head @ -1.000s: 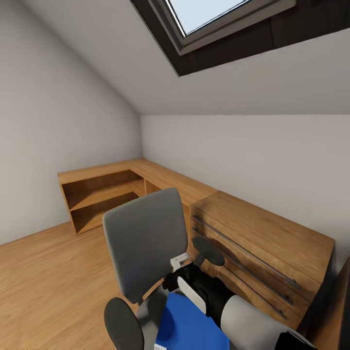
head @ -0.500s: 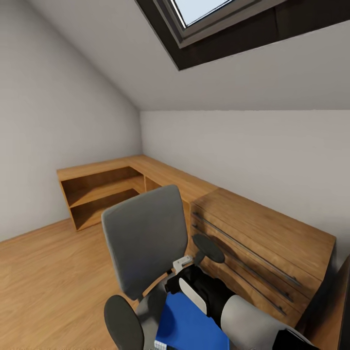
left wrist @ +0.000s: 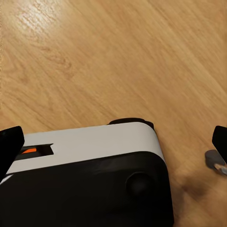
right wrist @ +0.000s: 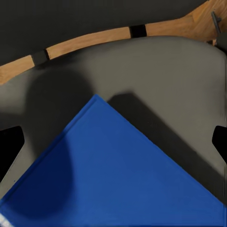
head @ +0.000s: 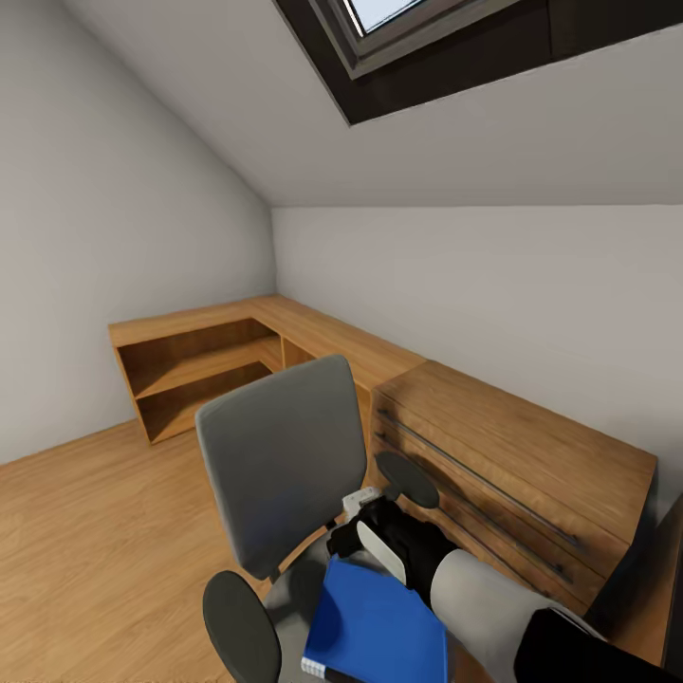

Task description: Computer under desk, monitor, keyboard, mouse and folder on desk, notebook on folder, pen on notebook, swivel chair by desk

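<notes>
The swivel chair [head: 285, 465] stands close in front of the robot, its grey back turned toward the far wall and its 2 black armrests out to either side. On its seat lies the folder [head: 379, 626], bright blue, flat, one corner pointing toward the chair back; from the right wrist camera the folder [right wrist: 113, 175] covers much of the grey seat [right wrist: 156, 80], with a dark shadow across its near part. The right arm reaches in from the lower right, and the right gripper [head: 365, 517] hangs just over the far edge of the folder, near the chair back. In the right wrist view its 2 fingertips [right wrist: 12, 142] sit wide apart at either edge with nothing between them, so that hand is spread and holds nothing. The left gripper [left wrist: 113, 142] is also spread wide, dark fingertips far apart, pointing down at the wooden floor [left wrist: 118, 56] and the robot's own white-and-black base [left wrist: 90, 175]. Behind the chair a low wooden drawer unit [head: 512, 474] runs along the far wall, joining open wooden shelves [head: 190, 379] in the left corner. A skylight [head: 398, 28] is set in the sloped ceiling.
</notes>
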{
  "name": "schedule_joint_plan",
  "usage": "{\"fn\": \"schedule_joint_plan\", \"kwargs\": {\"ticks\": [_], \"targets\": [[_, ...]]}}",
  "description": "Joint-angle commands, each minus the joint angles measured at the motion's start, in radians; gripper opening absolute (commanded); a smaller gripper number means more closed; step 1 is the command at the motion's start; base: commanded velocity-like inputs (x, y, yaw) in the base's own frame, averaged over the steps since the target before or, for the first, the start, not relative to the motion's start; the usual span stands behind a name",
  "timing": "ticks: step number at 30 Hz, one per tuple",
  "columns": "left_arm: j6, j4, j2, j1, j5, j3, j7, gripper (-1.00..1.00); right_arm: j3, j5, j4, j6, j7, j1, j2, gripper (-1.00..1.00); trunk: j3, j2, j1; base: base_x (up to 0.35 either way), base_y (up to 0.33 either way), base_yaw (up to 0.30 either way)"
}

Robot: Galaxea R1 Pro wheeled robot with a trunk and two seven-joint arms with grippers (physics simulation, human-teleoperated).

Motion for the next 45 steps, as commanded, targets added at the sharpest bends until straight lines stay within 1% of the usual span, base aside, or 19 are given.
{"fn": "schedule_joint_plan", "kwargs": {"ticks": [1, 2, 3, 6, 15, 28, 40, 45], "targets": [[0.003, -0.003, 0.0, 0.001, 0.008, 0.0, 0.005, 1.0, 0.004, -0.015, 0.027, 0.006, 0.011, -0.02, 0.0, 1.0, -0.003, -0.001, 0.0, 0.0, 0.0, 0.0], [0.003, -0.003, 0.0, 0.001, 0.008, 0.0, 0.005, 1.0, 0.004, -0.015, 0.027, 0.006, 0.011, -0.02, 0.0, 1.0, -0.004, -0.001, 0.0, 0.0, 0.0, 0.0], [0.003, -0.003, -0.001, 0.001, 0.008, 0.0, 0.005, 1.0, 0.003, -0.018, 0.045, 0.009, 0.024, -0.032, 0.0, 1.0, -0.009, -0.008, 0.004, 0.0, 0.0, 0.0], [0.003, -0.003, -0.001, 0.001, 0.008, 0.0, 0.006, 1.0, 0.001, -0.021, 0.06, 0.011, 0.035, -0.042, 0.0, 1.0, -0.023, -0.029, 0.015, 0.0, 0.0, 0.0], [0.001, -0.003, -0.002, 0.001, 0.008, 0.0, 0.006, 1.0, -0.002, -0.024, 0.077, 0.013, 0.05, -0.051, 0.0, 1.0, -0.066, -0.092, 0.05, 0.0, 0.0, 0.0], [0.003, -0.003, -0.002, 0.001, 0.008, 0.0, 0.006, 1.0, -0.002, -0.025, 0.069, 0.013, 0.054, -0.053, 0.0, 1.0, -0.127, -0.183, 0.1, 0.0, 0.0, 0.0], [0.003, -0.003, -0.002, 0.001, 0.008, 0.0, 0.006, 1.0, -0.002, -0.025, 0.043, 0.013, 0.054, -0.054, 0.0, 1.0, -0.184, -0.267, 0.146, 0.0, 0.0, 0.0], [0.004, -0.004, -0.001, 0.001, 0.008, 0.0, 0.006, 1.0, -0.002, -0.024, 0.03, 0.009, 0.054, -0.054, 0.0, 1.0, -0.189, -0.267, 0.146, 0.0, 0.0, 0.0]]}}
